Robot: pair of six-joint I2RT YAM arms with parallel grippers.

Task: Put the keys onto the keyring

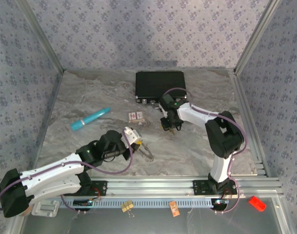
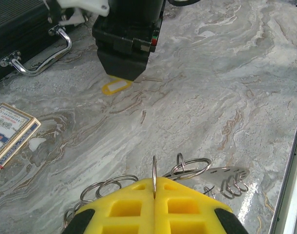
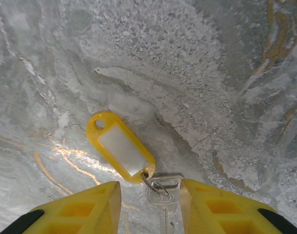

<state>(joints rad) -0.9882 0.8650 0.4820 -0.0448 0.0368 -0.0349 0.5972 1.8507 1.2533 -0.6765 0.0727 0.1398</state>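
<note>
A thin silvery metal keyring stood upright on edge, pinched between the closed yellow fingers of the left gripper. In the overhead view that gripper sat well above the grey marbled table, a little left of centre and near the front. Just beyond its fingertips several silvery split rings hung in the air as part of the held keyring, some overlapping.

Well apart from the ring, towards the back of the table, a small pale metal key lay flat on the marble. A tiny wire loop joined its head to a yellow oval plastic tag with a white label window. The right gripper hung over the key with its yellow fingers spread, one on each side of the key's head, and nothing was clamped between them. Whether either finger touched the key could not be told. From the left wrist camera, that black-bodied gripper covered only part of the key, and its shaft showed to the right of the tag.

A red-and-white card box lay left of the right gripper. A black rectangular case with a chrome handle lay just behind it. A turquoise pen-shaped tube lay further left.
</note>
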